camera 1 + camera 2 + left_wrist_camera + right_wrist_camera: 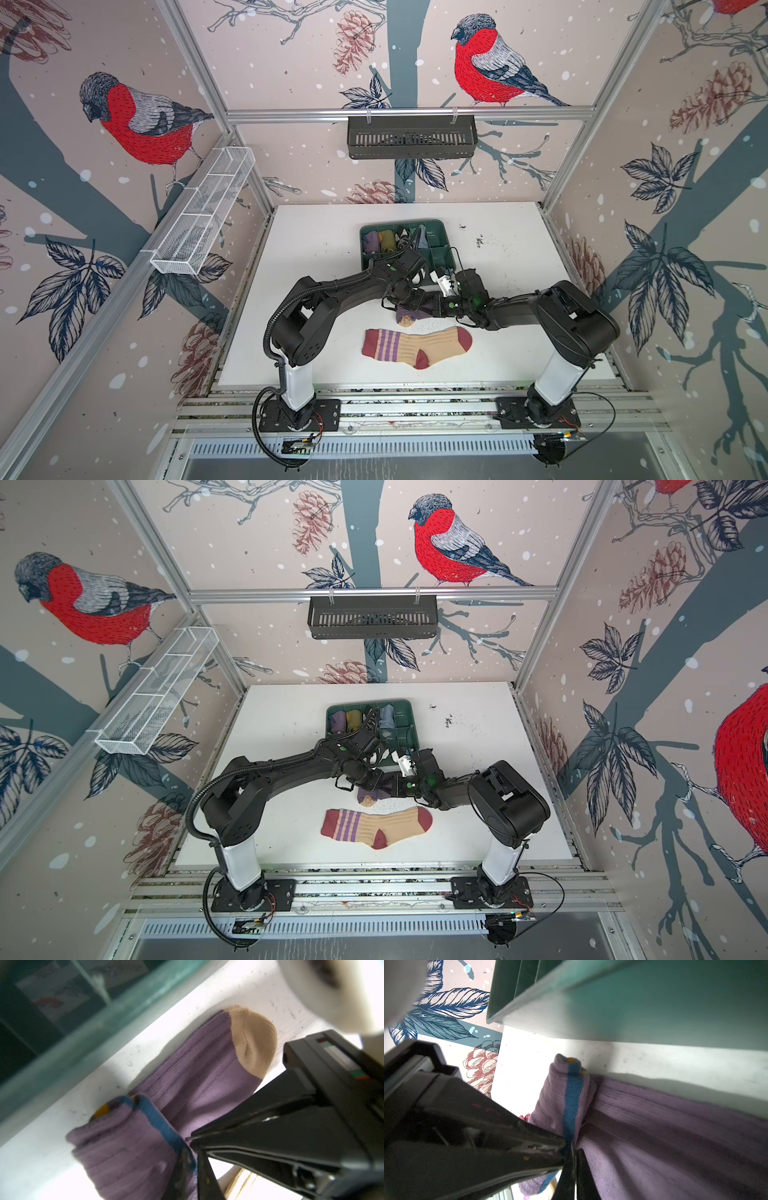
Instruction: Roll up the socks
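The purple sock [407, 318] with its tan toe [255, 1043] lies just in front of the green tray, and its blue-striped cuff end [124, 1147] is folded over into a loose roll. Both grippers meet at that cuff. My left gripper [193, 1169] is shut on the cuff by the blue stripe [572, 1101], and my right gripper [573, 1169] is shut on the same edge. In both top views the left gripper [422, 302] and right gripper [437, 306] hide most of this sock. The tan sock [415, 347] with dark red toe, heel and purple stripes lies flat nearer the front, also seen as the tan sock [376, 827].
The green divided tray [440, 253] holds several rolled bundles, and its near wall [654, 1012] runs close behind the purple sock. A black basket [411, 137] hangs on the back rail. A white mesh basket [203, 212] hangs on the left wall.
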Available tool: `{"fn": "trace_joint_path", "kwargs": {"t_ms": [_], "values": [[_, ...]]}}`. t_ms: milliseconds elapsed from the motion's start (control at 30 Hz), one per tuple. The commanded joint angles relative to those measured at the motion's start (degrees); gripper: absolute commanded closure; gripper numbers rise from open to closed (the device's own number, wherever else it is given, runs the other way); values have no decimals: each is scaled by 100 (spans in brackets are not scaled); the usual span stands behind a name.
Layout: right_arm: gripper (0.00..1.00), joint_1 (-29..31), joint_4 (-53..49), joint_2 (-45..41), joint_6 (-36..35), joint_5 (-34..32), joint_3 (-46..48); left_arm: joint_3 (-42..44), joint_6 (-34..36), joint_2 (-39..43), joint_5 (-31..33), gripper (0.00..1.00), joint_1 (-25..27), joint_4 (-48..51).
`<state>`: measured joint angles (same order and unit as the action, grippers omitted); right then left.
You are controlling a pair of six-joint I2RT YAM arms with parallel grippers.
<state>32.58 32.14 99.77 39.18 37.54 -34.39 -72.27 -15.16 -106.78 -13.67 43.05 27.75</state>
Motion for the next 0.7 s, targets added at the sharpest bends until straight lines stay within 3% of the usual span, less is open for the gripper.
{"fn": "trace_joint_path", "kwargs": {"t_ms": [0,667], "values": [[90,-12,-302,-76,47,-86,38,158,-56,61,-233,88,-59,-493],[85,49,-1140,-872,-296,-482,-2,1047,-121,235,-954,91,-204,-1981]]}}
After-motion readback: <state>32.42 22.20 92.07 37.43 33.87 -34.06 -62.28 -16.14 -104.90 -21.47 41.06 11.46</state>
